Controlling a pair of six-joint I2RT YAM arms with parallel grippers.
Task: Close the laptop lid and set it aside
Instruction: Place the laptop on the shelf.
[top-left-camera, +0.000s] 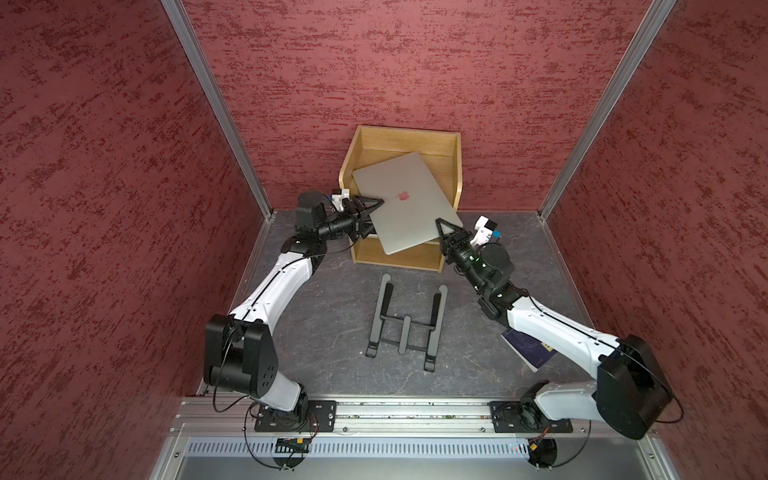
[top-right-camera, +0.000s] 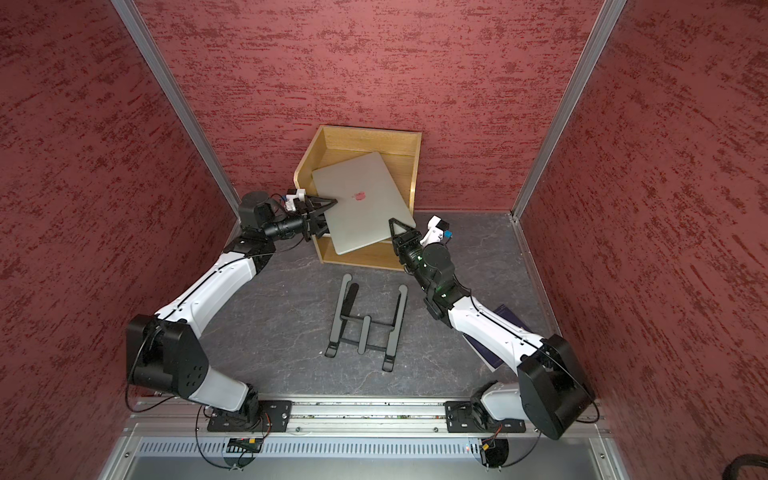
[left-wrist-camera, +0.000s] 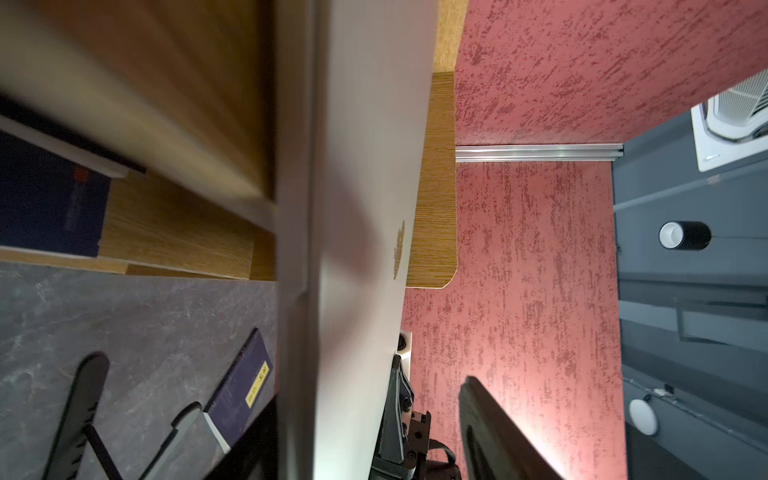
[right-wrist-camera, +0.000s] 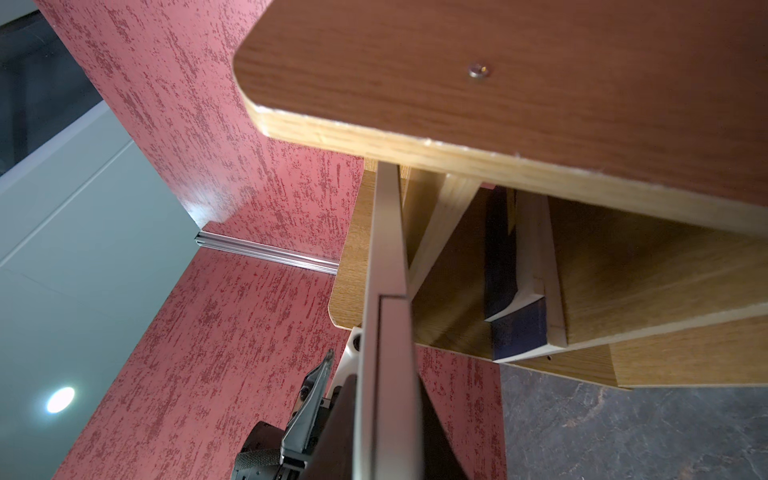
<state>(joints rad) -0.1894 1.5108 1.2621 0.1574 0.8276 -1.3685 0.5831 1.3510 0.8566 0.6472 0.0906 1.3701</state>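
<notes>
Two grippers flanked the closed laptop (top-left-camera: 415, 224), which sat tilted over the open wooden shelf box (top-left-camera: 457, 166) at the far middle of the table. Its near edge overhung the box front. Whether it touched the box could not be told. The laptop lid (top-right-camera: 357, 178) lay flat on the keyboard half, apple logo up.

The left gripper (top-left-camera: 376, 218) straddled the laptop's left edge with its jaws apart. In the left wrist view one finger (left-wrist-camera: 490, 424) stood clear of the silver lid. The right gripper (top-left-camera: 442, 228) was clamped on the near right corner, its fingers tight against both faces in the right wrist view.

A black folding stand (top-left-camera: 405, 324) lay flat on the grey tabletop (top-left-camera: 332, 311), nearer than the box and well apart from the laptop. A dark blue book (top-left-camera: 528, 349) lay at the near right, partly under the right arm. More blue books (right-wrist-camera: 515, 324) sat in the box's lower compartment.
</notes>
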